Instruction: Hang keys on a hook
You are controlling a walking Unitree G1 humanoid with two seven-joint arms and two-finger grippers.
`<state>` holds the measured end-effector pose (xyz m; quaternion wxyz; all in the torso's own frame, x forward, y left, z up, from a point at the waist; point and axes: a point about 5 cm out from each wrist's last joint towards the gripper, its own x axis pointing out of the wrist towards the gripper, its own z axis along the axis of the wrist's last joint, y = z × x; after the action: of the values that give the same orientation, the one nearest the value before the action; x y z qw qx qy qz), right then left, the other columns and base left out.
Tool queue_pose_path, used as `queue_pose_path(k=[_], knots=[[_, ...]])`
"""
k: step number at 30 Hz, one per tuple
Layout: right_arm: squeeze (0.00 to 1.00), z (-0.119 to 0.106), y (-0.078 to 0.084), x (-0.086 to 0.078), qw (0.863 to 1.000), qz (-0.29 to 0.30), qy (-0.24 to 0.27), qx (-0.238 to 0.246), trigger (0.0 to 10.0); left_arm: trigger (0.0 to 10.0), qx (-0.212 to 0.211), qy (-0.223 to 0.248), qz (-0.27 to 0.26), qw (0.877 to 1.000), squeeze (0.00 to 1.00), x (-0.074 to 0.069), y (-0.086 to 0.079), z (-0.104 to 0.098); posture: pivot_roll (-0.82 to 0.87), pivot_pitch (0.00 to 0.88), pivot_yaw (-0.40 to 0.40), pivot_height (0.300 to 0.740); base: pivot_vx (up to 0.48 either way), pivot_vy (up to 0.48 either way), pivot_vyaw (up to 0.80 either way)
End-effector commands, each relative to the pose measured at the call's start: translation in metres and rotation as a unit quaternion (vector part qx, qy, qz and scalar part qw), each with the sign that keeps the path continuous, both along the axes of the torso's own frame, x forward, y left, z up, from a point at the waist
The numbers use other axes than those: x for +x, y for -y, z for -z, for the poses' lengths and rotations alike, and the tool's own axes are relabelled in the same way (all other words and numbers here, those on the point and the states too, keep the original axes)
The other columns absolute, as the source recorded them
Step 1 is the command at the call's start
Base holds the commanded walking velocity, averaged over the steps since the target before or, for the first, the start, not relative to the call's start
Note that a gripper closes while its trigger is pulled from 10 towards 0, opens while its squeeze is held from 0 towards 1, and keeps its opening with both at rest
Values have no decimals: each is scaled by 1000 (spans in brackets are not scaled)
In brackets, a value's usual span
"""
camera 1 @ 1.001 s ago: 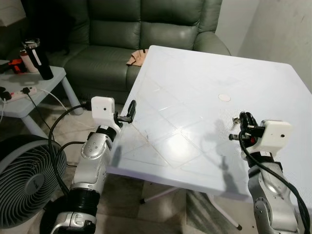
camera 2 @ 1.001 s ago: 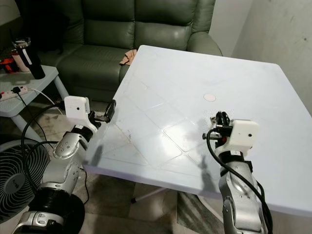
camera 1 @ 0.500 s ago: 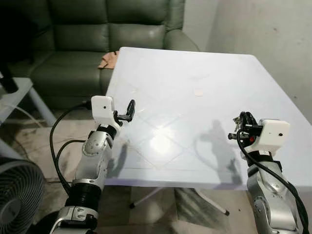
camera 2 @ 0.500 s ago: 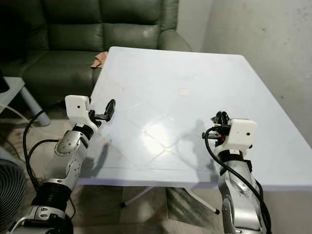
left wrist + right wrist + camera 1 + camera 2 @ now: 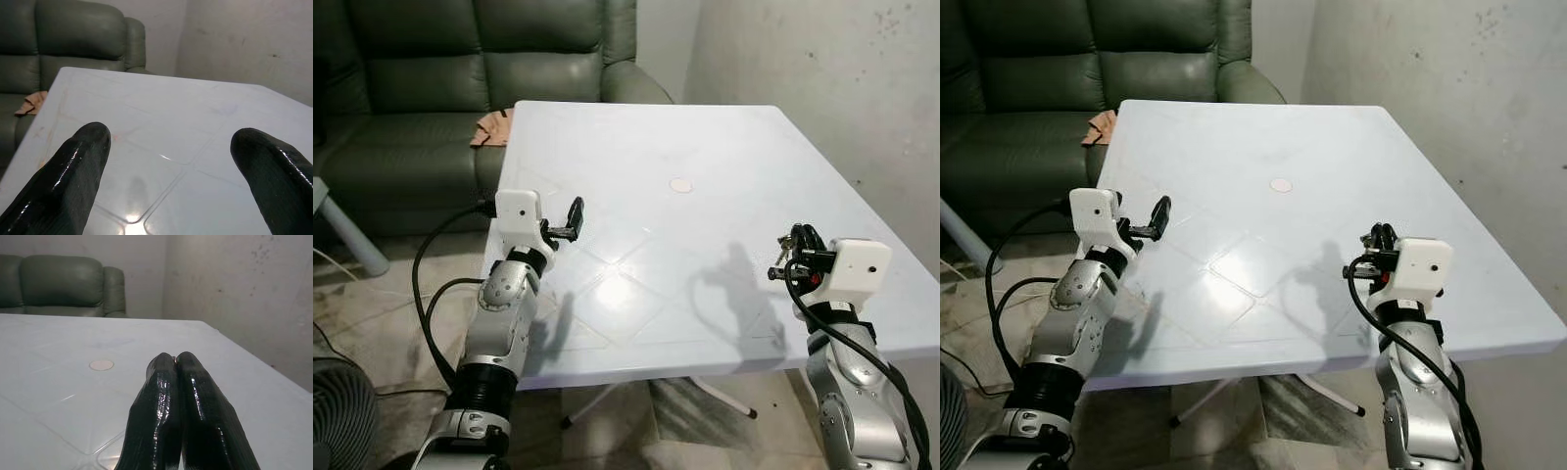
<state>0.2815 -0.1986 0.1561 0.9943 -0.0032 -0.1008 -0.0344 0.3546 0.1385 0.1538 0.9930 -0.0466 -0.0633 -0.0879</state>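
My right gripper point(image 5: 800, 245) hovers over the right side of the white table point(image 5: 705, 137), with its black fingers point(image 5: 174, 382) pressed together. A small bunch of metal keys point(image 5: 784, 245) sticks out beside the fingertips, pinched between them. My left gripper point(image 5: 576, 217) is held over the table's left edge. Its two fingers point(image 5: 73, 171) stand wide apart with nothing between them.
A round white cap point(image 5: 681, 184) sits in the table's middle. A dark green sofa point(image 5: 431, 78) with a tan cloth point(image 5: 491, 125) on its seat stands behind the table. A grey wall point(image 5: 822, 69) runs along the right. A fan point(image 5: 325, 421) is at the lower left.
The camera has swung to the right, so the side table and most of the fan have slid out on the left. Both arms keep the same pose.
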Motion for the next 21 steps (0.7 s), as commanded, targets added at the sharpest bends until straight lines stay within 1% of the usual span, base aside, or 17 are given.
queue_pose_path(k=[1,8,14,16,20,21], knots=[[0,0,0,1,1000,3,-4,-1,10000,10000,1,4,-1,1000,0,1,-1,-2,11,62,-19,740,0,0,-756],[0,0,0,1,1000,4,-5,-2,10000,10000,19,7,5,1000,0,0,1,-2,11,64,-20,740,0,0,-756],[0,0,0,1,1000,4,-6,-1,10000,10000,16,8,13,1000,0,0,3,-2,11,67,-19,740,0,0,-756],[0,0,0,1,1000,5,-6,-1,10000,10000,5,4,18,1000,0,-1,3,-1,11,67,-19,740,0,-289,-756],[0,1,-1,1,1000,4,-7,0,10000,10000,11,8,15,1000,0,-1,3,-2,11,68,-18,740,0,-469,-756],[0,1,-1,0,1000,4,-8,-1,10000,10000,3,6,14,1000,0,-1,3,-2,11,68,-18,740,0,0,-756]])
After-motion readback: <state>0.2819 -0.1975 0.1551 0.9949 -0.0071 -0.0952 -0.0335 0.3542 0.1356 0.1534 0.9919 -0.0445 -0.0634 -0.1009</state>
